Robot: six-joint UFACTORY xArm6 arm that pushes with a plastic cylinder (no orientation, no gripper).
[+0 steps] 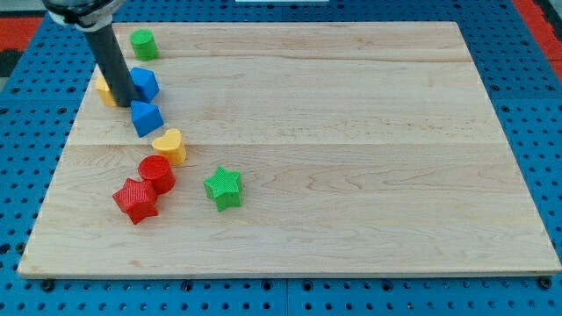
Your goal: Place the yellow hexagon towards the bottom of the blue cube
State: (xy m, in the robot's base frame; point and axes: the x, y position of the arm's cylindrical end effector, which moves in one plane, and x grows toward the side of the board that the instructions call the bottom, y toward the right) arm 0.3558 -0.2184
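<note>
Yellow hexagon (106, 90) sat near the wooden board's (351, 132) upper-left corner, mostly hidden behind the dark rod, whose tip (124, 104) rested against it, holding nothing. Two blue blocks (145, 83) (147, 118) stood just to its right. Farther down lay a yellow heart (169, 145), red cylinder (157, 173), red star (135, 200) and green star (223, 187); a green cylinder (143, 43) stood above.
</note>
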